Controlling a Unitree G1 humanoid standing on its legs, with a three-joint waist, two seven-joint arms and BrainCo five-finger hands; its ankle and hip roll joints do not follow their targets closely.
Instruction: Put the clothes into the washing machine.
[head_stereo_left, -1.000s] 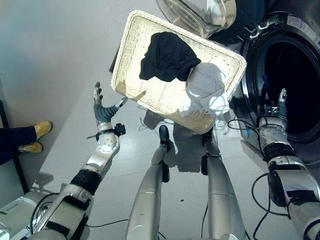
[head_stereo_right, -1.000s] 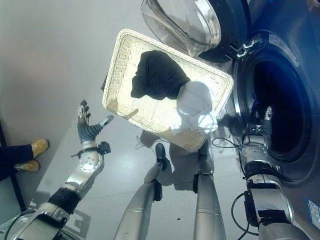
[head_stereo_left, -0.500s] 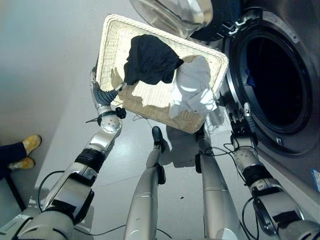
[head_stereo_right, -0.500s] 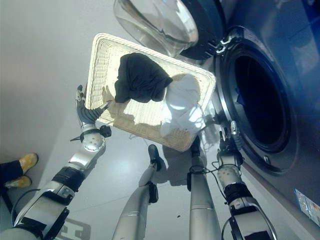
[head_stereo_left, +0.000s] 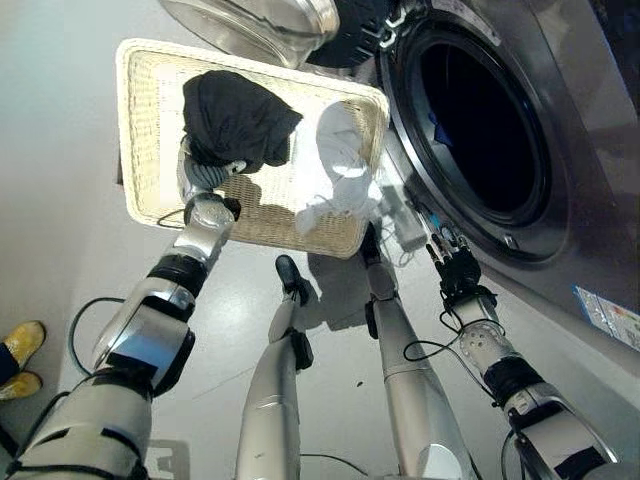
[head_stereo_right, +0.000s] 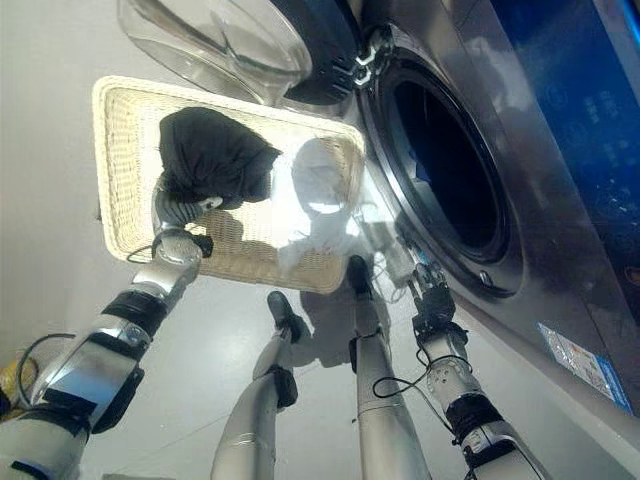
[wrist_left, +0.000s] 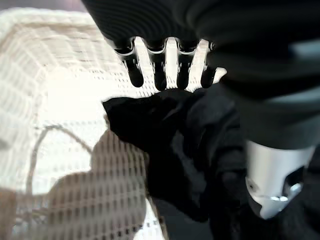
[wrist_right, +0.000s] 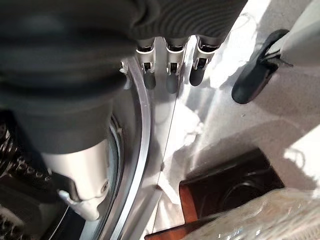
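A white wicker basket (head_stereo_left: 140, 130) holds a black garment (head_stereo_left: 240, 118) and, beside it, a white garment (head_stereo_left: 335, 165). The washing machine's drum (head_stereo_left: 480, 130) stands open to the right of the basket, with a bit of blue cloth (head_stereo_left: 437, 124) just inside. My left hand (head_stereo_left: 203, 178) is inside the basket against the black garment (wrist_left: 190, 150); its fingers (wrist_left: 160, 75) are straight over the cloth and hold nothing. My right hand (head_stereo_left: 457, 268) is open, low in front of the machine under the drum's rim (wrist_right: 142, 150), holding nothing.
The machine's glass door (head_stereo_left: 260, 20) hangs open above the basket's far edge. The basket rests on a dark brown stand (wrist_right: 230, 190). A person's yellow shoes (head_stereo_left: 20, 345) stand on the grey floor at the far left.
The camera has swung towards the machine. My left hand went from outside the basket over its rim to the black garment. My right hand came away from the drum's mouth to below its rim.
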